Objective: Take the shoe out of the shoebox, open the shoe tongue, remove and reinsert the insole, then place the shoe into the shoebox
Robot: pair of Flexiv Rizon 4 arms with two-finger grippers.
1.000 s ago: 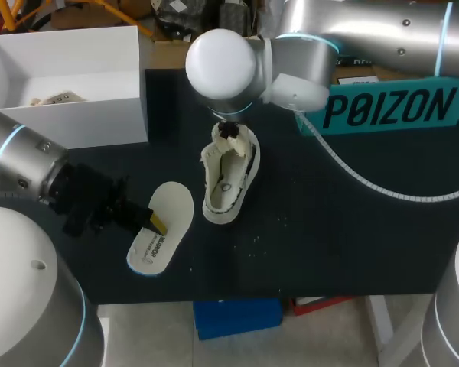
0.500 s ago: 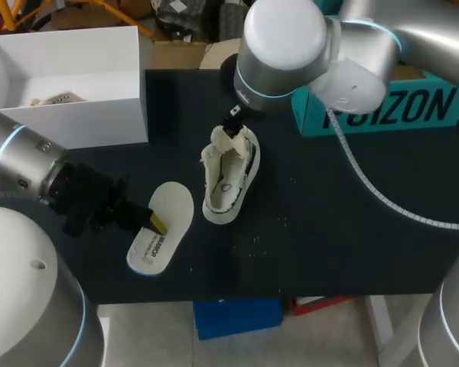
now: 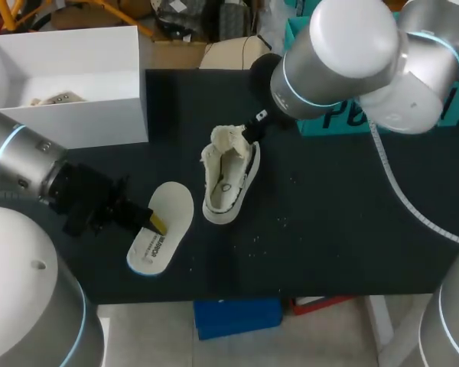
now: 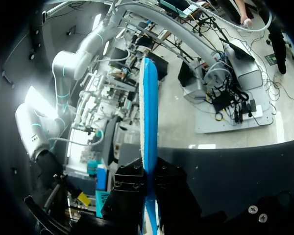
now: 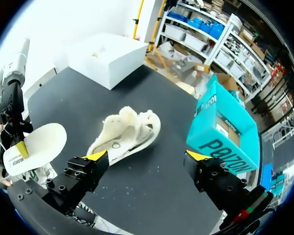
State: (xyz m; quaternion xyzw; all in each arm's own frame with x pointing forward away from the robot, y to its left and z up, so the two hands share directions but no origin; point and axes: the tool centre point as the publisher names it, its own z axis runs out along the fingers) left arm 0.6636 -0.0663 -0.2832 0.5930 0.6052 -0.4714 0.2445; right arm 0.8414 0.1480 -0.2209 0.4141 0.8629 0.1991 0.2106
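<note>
A table [image 3: 352, 229] with a flat, matte black top spreads under the right gripper [image 5: 147, 155] and well ahead of it. Tiny white specks [image 3: 254, 238] dot the top, apart from that gripper, toward the table's near edge. The light is soft and even, greying the black surface farther ahead of the gripper.

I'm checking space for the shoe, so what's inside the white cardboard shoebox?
Inside the white cardboard shoebox, only a small pale item shows by the near wall; what it is, I cannot tell. That wall hides part of the floor. The cream shoe lies outside.
</note>
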